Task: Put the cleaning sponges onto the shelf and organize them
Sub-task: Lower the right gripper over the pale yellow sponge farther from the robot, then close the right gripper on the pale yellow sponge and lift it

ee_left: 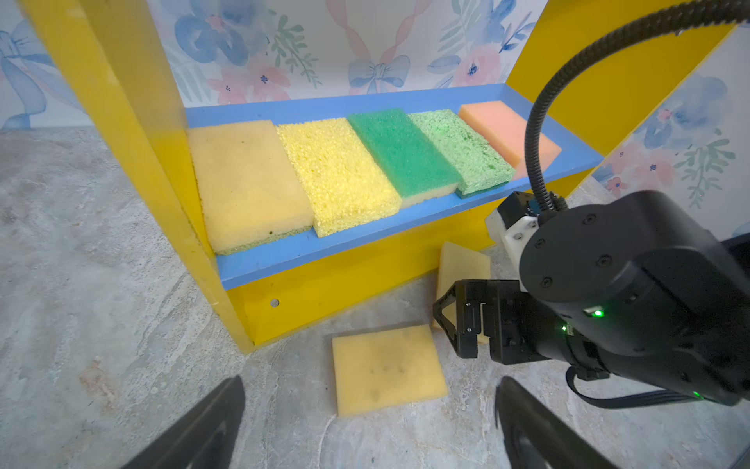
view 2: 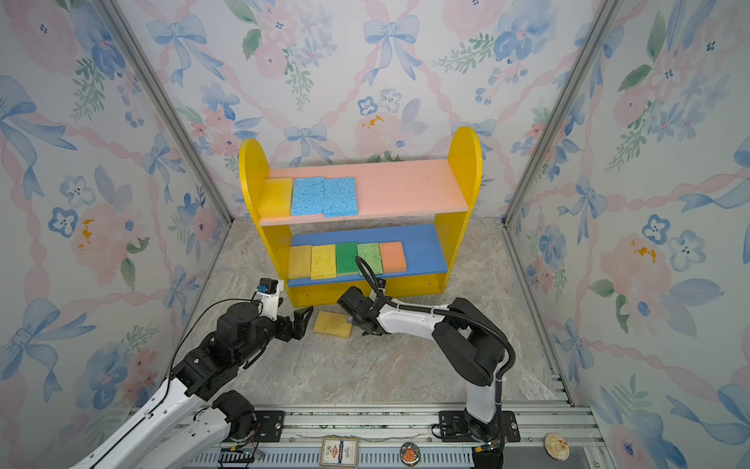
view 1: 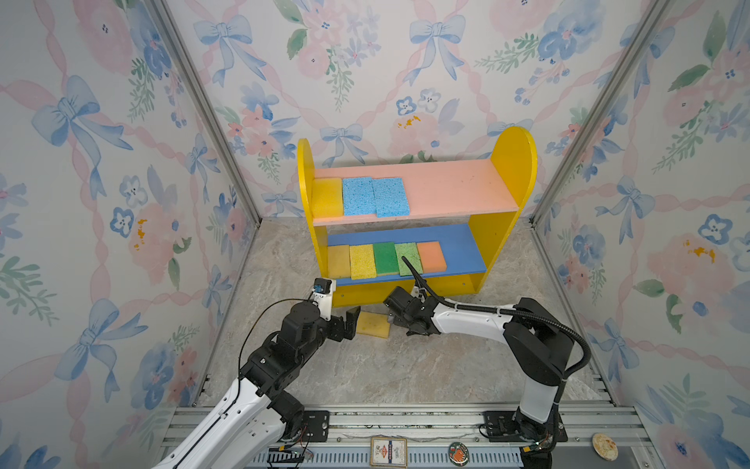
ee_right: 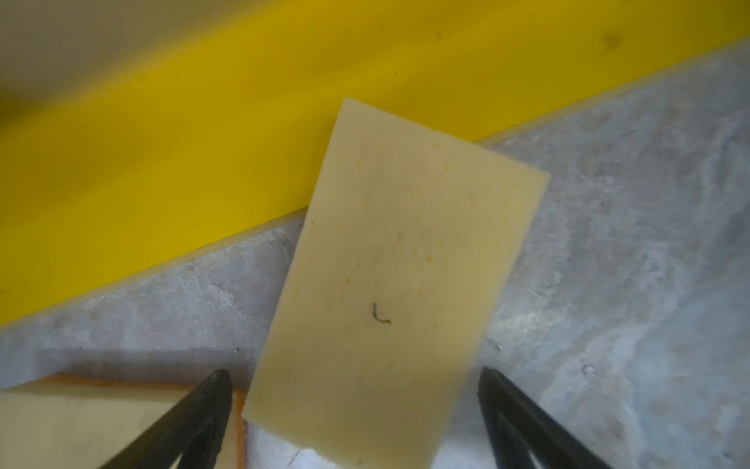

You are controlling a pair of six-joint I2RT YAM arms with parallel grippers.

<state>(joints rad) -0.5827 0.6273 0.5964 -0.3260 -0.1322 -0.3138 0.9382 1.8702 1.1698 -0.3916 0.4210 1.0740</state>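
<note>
The shelf (view 1: 515, 162) stands at the back. A yellow and two light blue cleaning sponges (view 1: 375, 196) lie on its pink board. Its blue board (view 1: 462, 247) carries two yellow, a dark green, a light green and an orange one. A yellow sponge (view 1: 373, 324) (ee_left: 387, 367) lies flat on the floor between my grippers. Left of it my left gripper (view 1: 351, 323) (ee_left: 370, 385) is open, with that sponge well below and beyond its tips. Another yellow sponge (ee_right: 389, 284) (ee_left: 462, 264) leans on the yellow base strip, between the open fingers of my right gripper (view 1: 399, 327) (ee_right: 354, 372).
Floral walls close in the marble floor (view 1: 365, 373) on three sides. The right arm's black cable (view 1: 414, 272) loops up in front of the lower board. A metal rail (view 1: 406, 418) with a card (view 1: 388, 450) and small round items runs along the front.
</note>
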